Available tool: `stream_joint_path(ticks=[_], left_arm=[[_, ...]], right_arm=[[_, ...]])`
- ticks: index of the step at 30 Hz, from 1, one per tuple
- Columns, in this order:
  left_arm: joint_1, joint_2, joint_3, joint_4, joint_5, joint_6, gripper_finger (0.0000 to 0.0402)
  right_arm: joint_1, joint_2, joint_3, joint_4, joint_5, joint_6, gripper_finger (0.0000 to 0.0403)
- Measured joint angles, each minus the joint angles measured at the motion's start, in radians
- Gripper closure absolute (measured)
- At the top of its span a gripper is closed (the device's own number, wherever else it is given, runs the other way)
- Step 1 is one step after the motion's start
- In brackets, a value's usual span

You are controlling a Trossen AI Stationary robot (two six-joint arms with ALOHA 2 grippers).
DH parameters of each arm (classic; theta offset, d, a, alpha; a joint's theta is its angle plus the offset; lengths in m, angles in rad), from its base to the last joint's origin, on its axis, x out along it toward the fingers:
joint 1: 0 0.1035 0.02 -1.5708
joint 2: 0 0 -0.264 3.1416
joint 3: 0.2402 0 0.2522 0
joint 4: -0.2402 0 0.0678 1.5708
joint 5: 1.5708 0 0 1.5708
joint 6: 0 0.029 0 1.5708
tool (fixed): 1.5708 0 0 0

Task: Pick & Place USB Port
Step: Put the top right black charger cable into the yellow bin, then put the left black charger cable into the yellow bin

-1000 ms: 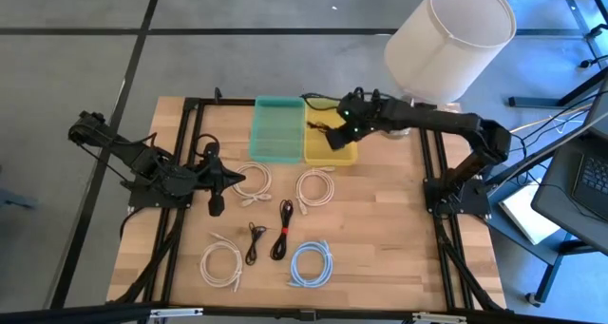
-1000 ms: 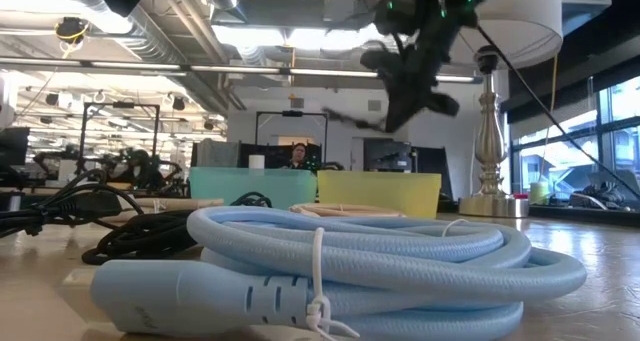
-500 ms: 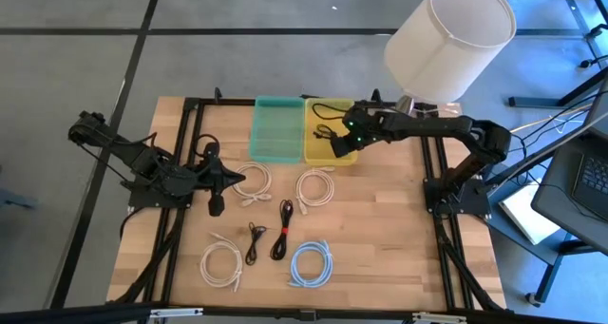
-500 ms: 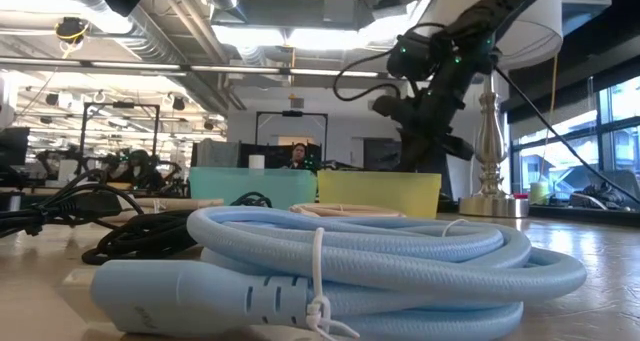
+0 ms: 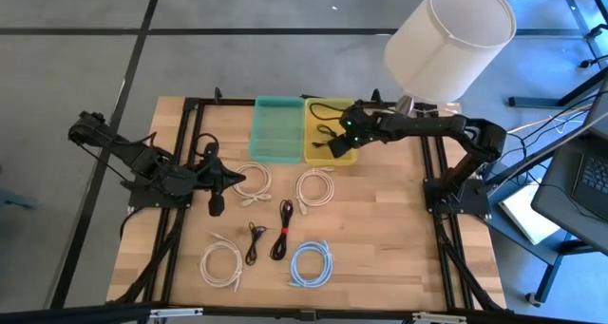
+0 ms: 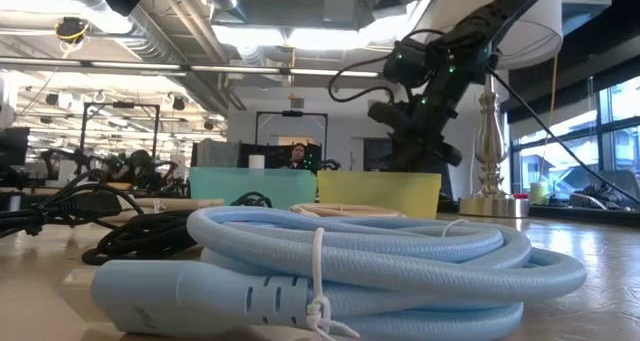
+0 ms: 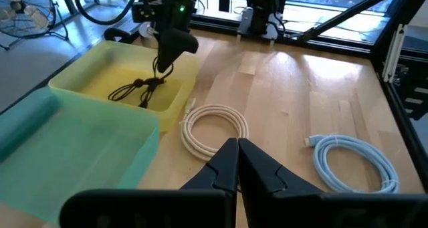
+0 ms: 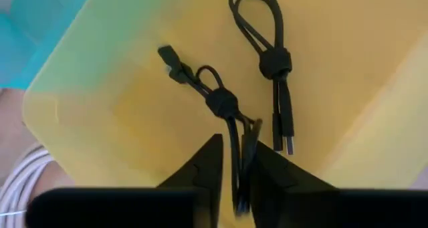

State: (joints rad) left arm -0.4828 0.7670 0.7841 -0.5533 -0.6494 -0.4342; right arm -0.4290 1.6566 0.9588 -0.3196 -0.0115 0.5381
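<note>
— What is in the bins?

— The yellow plastic bin (image 5: 331,161) holds two black USB cables. One black USB cable, tied in a small bundle (image 8: 222,102), lies on the bin floor just ahead of the right claw (image 8: 234,144), and a strand of it runs back up between the claw's tips. The other black cable, a tied loop with two plugs side by side (image 8: 275,61), lies a little farther out from the claw and to one side, apart from the first. The teal plastic bin (image 5: 277,129) stands touching the yellow one, on the side away from the right arm's base.

— Is the claw gripping?

— No, its tips are opening around that thin strand. From the left wrist, the strand hangs from the claw down to the bundle.

— Anything hard to see?

— From table height the yellow wall hides the claw's tips and both cables, and a coiled light-blue cable (image 6: 350,251) fills the foreground. From above, the claw covers part of the bin's floor, so the bundle under it is barely visible.

— And the arm's pose?

— The right arm reaches out long and low from its base across the table's edge, wrist tipped down into the yellow bin. The left claw (image 7: 237,146) waits at the table's other side, its tips together, well apart from the bins.
</note>
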Motion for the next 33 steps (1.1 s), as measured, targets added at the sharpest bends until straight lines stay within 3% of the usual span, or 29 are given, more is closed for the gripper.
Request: stream_joint_path(ticks=[10, 23, 33], left_arm=[[0.000, 0.000, 0.000, -0.002, 0.019, 0.003, 0.0398], [0.000, 0.000, 0.000, -0.005, 0.015, 0.021, 0.0398], [0.000, 0.000, 0.000, -0.005, 0.012, 0.029, 0.0398]], right_arm=[[0.001, -0.003, 0.065, -0.051, 0.003, -0.062, 0.0271], [0.011, -0.003, 0.175, -0.301, 0.182, -0.141, 0.0280], [0.046, -0.004, 0.224, -0.313, 0.256, -0.206, 0.0303]])
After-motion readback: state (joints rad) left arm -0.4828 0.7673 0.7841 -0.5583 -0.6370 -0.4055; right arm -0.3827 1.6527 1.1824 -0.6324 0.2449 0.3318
